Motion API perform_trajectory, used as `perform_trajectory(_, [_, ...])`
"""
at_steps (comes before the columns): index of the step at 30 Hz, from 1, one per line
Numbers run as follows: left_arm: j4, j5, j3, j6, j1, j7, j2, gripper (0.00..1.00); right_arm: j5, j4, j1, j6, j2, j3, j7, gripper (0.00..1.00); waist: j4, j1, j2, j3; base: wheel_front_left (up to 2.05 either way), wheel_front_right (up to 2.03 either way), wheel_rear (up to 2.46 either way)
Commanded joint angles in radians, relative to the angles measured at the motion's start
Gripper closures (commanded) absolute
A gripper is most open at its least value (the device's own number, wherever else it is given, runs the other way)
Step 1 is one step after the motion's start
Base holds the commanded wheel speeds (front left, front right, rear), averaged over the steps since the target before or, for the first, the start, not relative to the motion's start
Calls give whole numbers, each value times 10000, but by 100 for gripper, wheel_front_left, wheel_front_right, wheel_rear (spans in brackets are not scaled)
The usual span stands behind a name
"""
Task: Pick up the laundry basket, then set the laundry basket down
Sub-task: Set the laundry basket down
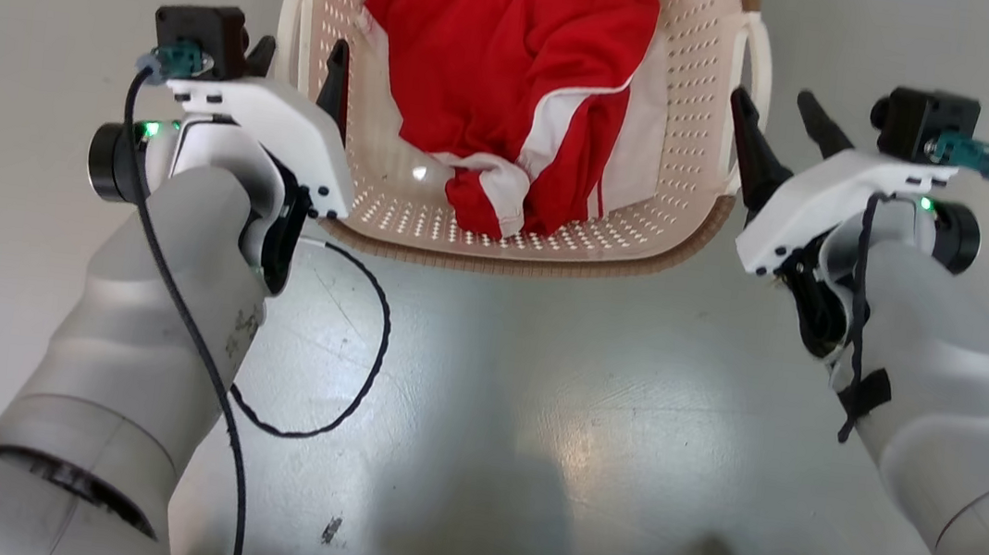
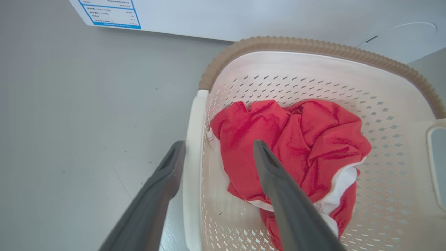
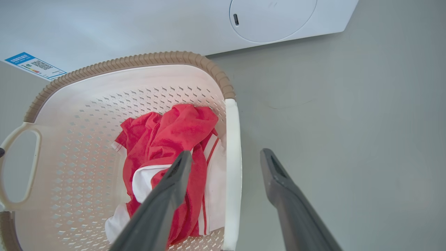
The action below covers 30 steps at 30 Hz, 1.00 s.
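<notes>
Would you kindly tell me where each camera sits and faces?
Head view: on the head, facing down at the cream-white perforated plastic basket; pale forearms, left gripper, right gripper show.
Left wrist view: left wrist, facing along its open fingers straddling the basket's side.
Right wrist view: right wrist, likewise along its fingers, opposite side.
Both wrist views share the red-and-white garment and white washing machine.

You have one basket (image 1: 496, 264) with two handles, left handle (image 1: 292, 31) and right handle (image 1: 758, 65), holding one garment (image 1: 501, 55). Two grippers: left gripper (image 1: 302, 46), right gripper (image 1: 771, 97) — two fingers each. Far side: one washer (image 3: 139, 21), one label (image 3: 33, 65).
</notes>
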Motion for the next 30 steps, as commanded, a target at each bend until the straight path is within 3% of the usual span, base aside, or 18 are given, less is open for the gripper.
perform_trajectory(1, [-241,122,236,-45,434,-57,289,0,-99,28,752,63,102,-3,-137,0,-39,0,0,-314,0,0,0])
perform_trajectory(9, [-929,442,765,-158,1372,-57,486,0,-289,-269,1376,63,5,-580,-137,0,-176,0,0,-1471,0,0,0])
perform_trajectory(14, [-1753,972,1317,-280,2413,-57,542,0,-864,-926,2246,63,-147,-1270,-137,0,-313,0,0,-2685,0,0,0])
perform_trajectory(30, [-4163,2518,2991,-689,5008,-57,314,0,-2860,-2966,4721,63,-354,-3634,-137,0,-247,0,0,-5028,0,0,0])
